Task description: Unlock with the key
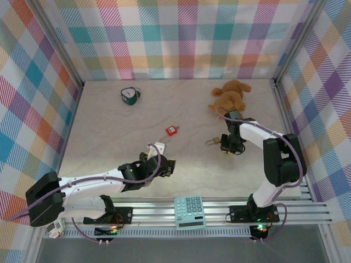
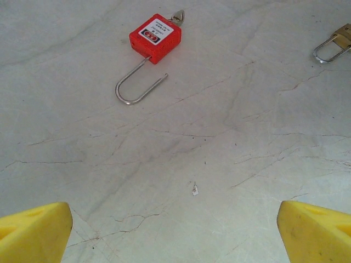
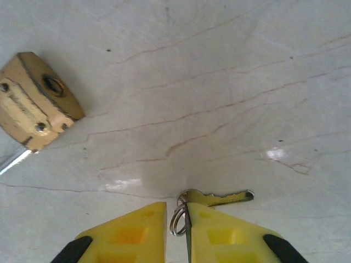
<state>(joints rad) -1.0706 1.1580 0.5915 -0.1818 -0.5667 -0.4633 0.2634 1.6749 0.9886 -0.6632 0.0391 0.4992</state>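
Right wrist: right gripper [image 3: 186, 216] was all but closed, fingertips pinching key [image 3: 219, 197] at head and ring. Blade stuck out sideways, low over table [image 3: 247, 82], on right half, about midway between near and far edges. Brass padlock [image 3: 38, 101] lay near, not touching. Left gripper [image 2: 175, 230] was spread wide, empty, over table middle. Key likely light, stiff, thin, slippery (could pivot between pads). Best held by head, flat faces between fingers, blade free.

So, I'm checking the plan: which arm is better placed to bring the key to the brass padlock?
Right. The right end effector pinches the key at the ring end, brass padlock close by. The left end effector is open, empty, nearer the red padlock.
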